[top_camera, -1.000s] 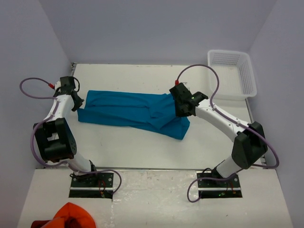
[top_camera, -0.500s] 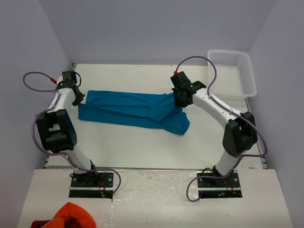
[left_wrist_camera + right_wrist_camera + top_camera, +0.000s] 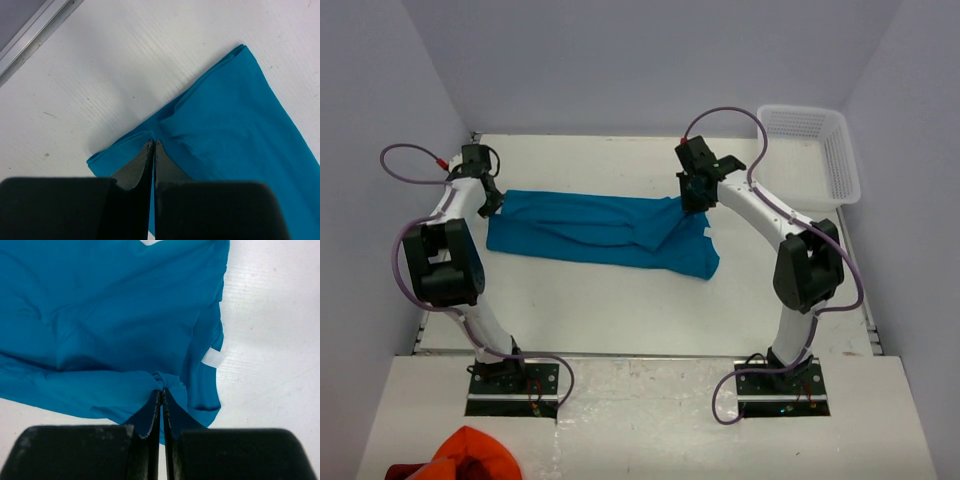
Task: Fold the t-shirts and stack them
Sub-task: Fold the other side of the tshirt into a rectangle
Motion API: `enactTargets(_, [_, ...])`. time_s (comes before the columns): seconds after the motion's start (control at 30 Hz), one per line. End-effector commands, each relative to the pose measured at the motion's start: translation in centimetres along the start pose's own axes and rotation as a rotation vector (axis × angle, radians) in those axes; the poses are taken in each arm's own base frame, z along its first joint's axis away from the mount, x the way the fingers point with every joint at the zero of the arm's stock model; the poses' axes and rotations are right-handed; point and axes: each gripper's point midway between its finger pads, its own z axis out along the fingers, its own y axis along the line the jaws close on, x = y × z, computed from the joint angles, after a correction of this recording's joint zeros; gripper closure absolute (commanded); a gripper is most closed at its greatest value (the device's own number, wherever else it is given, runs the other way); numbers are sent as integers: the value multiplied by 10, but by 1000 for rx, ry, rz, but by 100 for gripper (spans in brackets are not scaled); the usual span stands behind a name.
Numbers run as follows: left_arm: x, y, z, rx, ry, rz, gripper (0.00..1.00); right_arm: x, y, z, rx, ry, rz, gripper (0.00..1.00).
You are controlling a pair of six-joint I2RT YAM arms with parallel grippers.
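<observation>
My left gripper [image 3: 153,144] pinches the t-shirt [image 3: 590,230] at its end farthest from the basket [image 3: 848,160]. My right gripper [image 3: 161,391] is pressed tight on a bunched fold at the end nearest it. The t-shirt lies stretched out beside the basket, not touching it. An uneven pull could slip a thin pinch or drag hidden layers along. How many layers each pinch holds, I cannot tell.

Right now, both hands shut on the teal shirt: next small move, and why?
Probably lift both hands a little, together, and draw them apart. The left hand pinches the teal t-shirt partway along its left end, the right hand at a bunched fold near its right end, and the cloth there lies rumpled, so tension should flatten it before folding.
</observation>
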Motion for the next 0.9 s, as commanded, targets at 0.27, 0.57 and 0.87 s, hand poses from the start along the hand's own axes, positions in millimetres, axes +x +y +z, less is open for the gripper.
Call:
enactTargets(0.27, [-18,-6,2,-22,-42,-31,100,-30,-6,-5,-19,-28,17,100])
enactTargets(0.57, [-17,-2,5,-52,-46,-25,100,-34,-12,3,-13,-16,29,100])
enactTargets(0.87, [-14,4,9,-80,-41,-23,100,-31,-20,17,-8,18,42,100])
